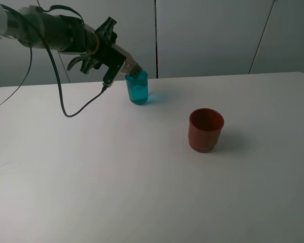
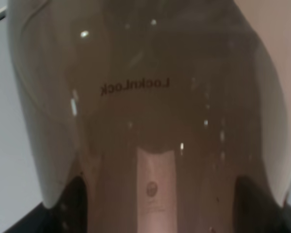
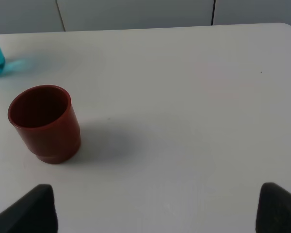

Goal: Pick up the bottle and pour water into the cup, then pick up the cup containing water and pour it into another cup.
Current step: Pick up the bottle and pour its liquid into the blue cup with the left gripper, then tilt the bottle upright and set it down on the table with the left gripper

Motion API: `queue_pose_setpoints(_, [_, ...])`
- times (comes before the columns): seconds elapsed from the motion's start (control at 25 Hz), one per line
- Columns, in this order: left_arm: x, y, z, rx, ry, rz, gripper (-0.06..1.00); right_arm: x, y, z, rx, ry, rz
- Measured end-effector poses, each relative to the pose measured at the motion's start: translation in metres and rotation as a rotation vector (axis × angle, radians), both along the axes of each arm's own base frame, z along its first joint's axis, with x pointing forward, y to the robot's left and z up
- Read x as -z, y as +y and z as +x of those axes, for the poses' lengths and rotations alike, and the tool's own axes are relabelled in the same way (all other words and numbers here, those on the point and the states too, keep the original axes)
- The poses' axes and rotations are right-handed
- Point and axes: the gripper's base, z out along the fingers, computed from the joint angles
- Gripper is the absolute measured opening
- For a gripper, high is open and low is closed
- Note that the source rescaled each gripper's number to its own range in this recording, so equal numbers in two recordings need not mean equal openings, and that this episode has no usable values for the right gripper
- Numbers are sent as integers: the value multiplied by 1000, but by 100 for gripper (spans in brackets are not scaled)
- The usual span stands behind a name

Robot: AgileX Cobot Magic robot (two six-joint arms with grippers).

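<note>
Smoky grey-brown plastic fills the left wrist view: the bottle [image 2: 145, 97], clamped in the left gripper [image 1: 117, 62] and tipped steeply. Its open neck sits at the rim of the cup [image 1: 137, 89], just below and ahead of the fingertips. This teal cup stands upright on the white table [image 1: 116, 192]. Well apart from that gripper stands another cup [image 1: 205, 130], red-brown and upright. It is nearer the right gripper [image 3: 154, 208], whose jaws are spread wide and hold nothing.
</note>
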Motion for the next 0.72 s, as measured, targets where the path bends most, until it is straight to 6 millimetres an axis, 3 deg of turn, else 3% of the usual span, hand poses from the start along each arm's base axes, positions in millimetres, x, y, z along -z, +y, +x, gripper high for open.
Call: queue_pose_setpoints(0.72, [5, -2, -4, -159, 93, -272, 1, 0, 0, 0, -3, 0, -5])
